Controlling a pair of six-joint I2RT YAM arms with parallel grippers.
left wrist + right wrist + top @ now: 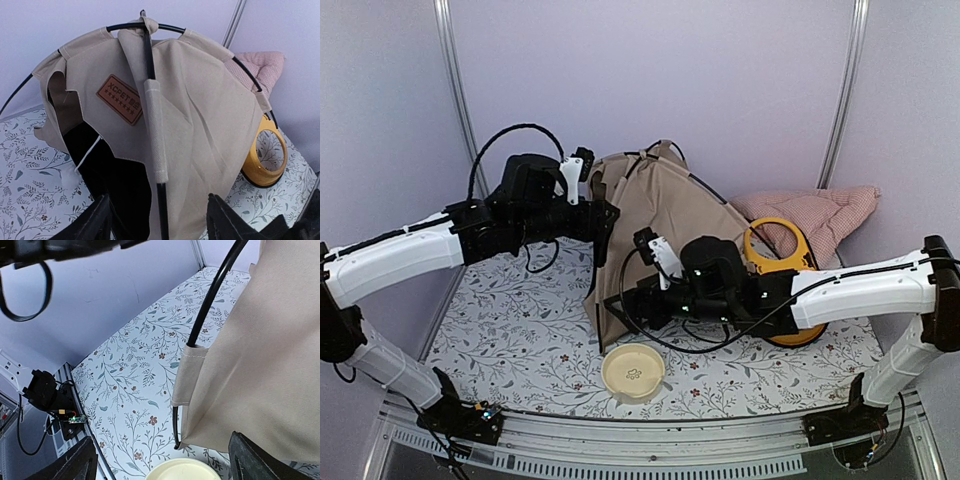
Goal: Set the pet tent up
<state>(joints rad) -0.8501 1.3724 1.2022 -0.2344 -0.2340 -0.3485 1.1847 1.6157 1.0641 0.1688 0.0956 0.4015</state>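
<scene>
Soft, even light fills all three views, with a cool lavender cast on the walls. From above, the arms throw only faint, soft-edged shadows on the flowered table [510,320]. The white arm shells carry a mild sheen and no hard glare. The frame posts [455,90] lean outward at 11 and 1 o'clock, a wide-angle bend. In the left wrist view the pet tent [200,115] and its label [119,99] are sharp, while the doorway toward 7 o'clock sinks into black. The left fingers [95,220] and the right fingers [75,462] show as dark, out-of-focus shapes along the lower edges.
</scene>
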